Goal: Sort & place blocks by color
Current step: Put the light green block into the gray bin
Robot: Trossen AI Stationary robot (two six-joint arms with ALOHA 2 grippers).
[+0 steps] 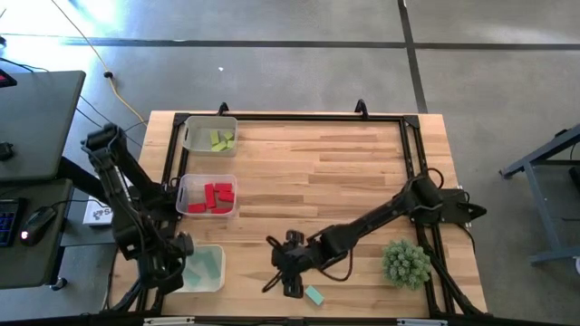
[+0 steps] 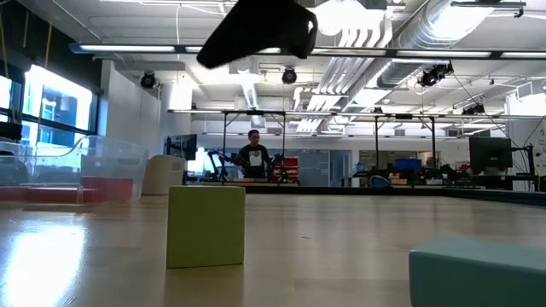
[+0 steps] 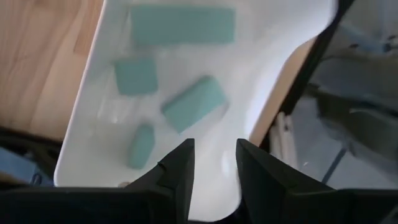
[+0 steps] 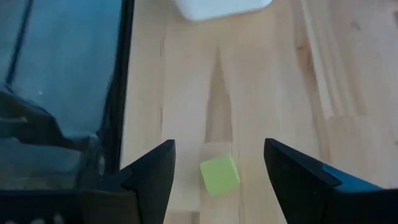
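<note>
A yellow-green cube (image 4: 219, 175) (image 2: 206, 226) rests on its base on the wooden table. My right gripper (image 4: 219, 147) (image 1: 284, 263) hangs open above it, clear of it, one finger to each side. A teal block (image 1: 314, 294) (image 2: 478, 269) lies on the table close by, near the front edge. My left gripper (image 3: 214, 147) (image 1: 181, 247) is open with nothing between its fingers, above the clear bin (image 3: 93, 112) that holds several teal blocks (image 3: 194, 102).
Along the table's left side stand a bin with yellow-green blocks (image 1: 220, 139), a bin with red blocks (image 1: 216, 196) and the teal bin (image 1: 204, 269). A spiky green plant ball (image 1: 405, 263) sits at the front right. A black frame (image 1: 412, 154) rims the table.
</note>
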